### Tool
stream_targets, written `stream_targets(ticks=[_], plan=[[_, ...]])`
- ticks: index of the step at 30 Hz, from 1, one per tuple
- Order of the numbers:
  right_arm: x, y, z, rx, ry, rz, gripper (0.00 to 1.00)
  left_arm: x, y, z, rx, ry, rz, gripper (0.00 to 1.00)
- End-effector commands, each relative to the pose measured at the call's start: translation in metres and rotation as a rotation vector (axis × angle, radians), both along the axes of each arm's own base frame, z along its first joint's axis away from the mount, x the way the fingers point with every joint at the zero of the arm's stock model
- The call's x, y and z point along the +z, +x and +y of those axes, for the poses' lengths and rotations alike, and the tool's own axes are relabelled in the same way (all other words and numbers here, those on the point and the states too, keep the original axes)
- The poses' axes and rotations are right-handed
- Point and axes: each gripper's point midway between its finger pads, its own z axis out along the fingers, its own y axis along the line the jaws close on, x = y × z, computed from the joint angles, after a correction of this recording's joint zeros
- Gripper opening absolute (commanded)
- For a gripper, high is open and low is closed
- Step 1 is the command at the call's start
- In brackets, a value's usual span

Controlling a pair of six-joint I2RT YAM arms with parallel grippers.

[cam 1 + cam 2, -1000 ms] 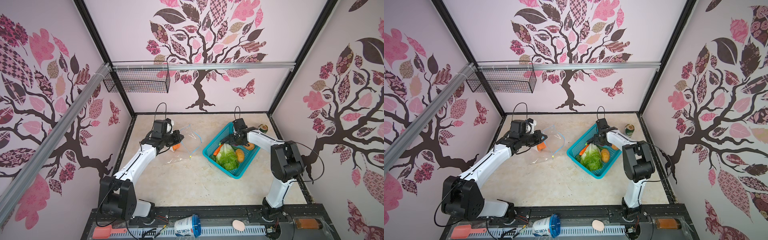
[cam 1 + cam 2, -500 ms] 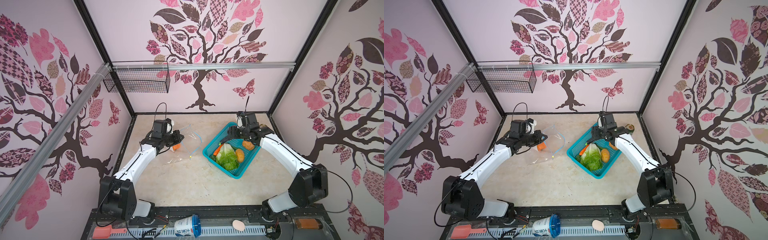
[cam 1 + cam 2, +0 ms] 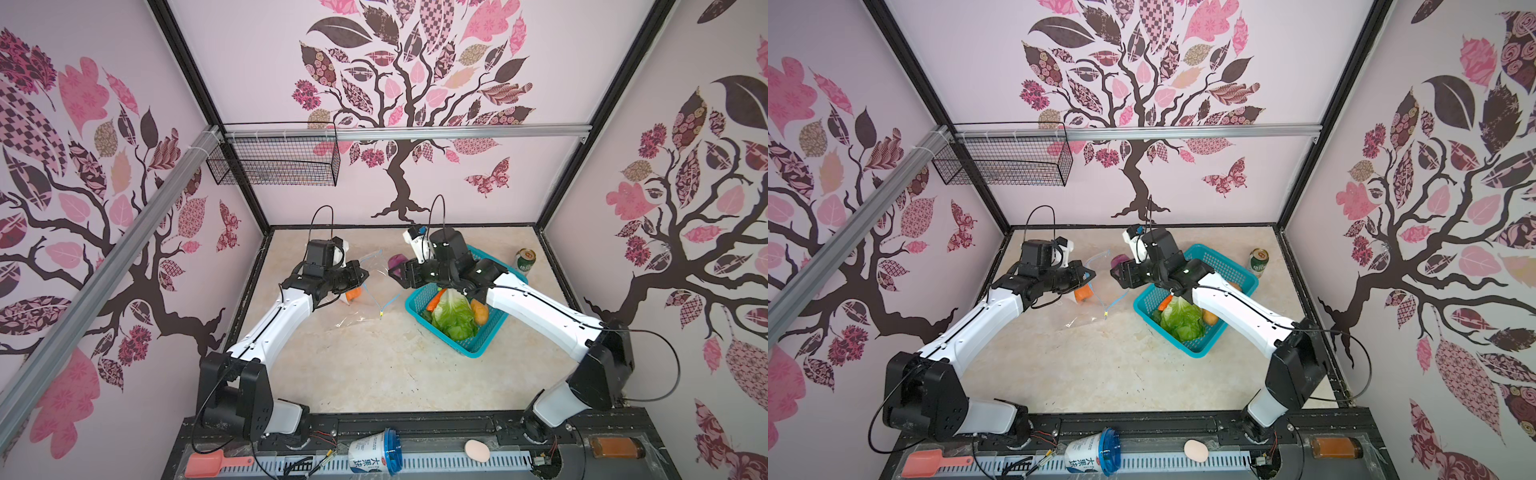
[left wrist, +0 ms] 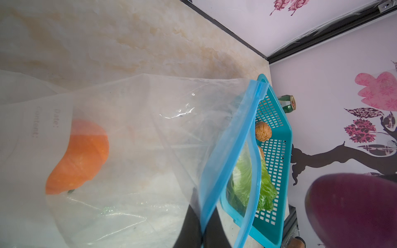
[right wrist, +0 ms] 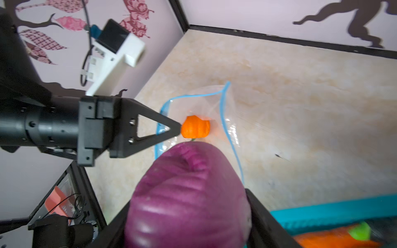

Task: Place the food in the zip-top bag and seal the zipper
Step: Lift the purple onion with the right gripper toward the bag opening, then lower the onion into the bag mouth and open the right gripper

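Onion (image 5: 189,199) is being held in the right gripper (image 3: 402,274), jaws spread wide around it, in the air just short of the bag (image 4: 139,128) mouth. Mouth is being propped open by the left gripper (image 5: 178,129), pinched fully shut on the zipper (image 4: 227,154). Pumpkin (image 4: 81,154) is lying inside. Suggested: onion is to be carried low and well past the zipper before release, with the mouth held lifted so nothing is rolled out. Cabbage (image 3: 453,316), carrot (image 3: 436,300) and potato (image 3: 480,311) are waiting in the basket (image 3: 478,349).
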Motion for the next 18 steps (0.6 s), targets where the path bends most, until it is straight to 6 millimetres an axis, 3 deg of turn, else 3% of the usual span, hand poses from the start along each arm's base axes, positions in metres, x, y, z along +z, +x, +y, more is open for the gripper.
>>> stream_targets(ticks=[1,8,18], plan=[[-0.012,0.009,0.021,0.017,0.012,0.023,0.42,0.018,0.004,-0.001,-0.004,-0.018,-0.053,0.00],[-0.066,0.021,0.036,0.010,-0.070,0.078,0.41,0.024,0.003,0.000,-0.004,-0.023,-0.068,0.00],[-0.151,0.047,0.016,-0.147,-0.371,0.100,0.44,0.017,0.004,-0.002,-0.004,-0.026,-0.048,0.00]])
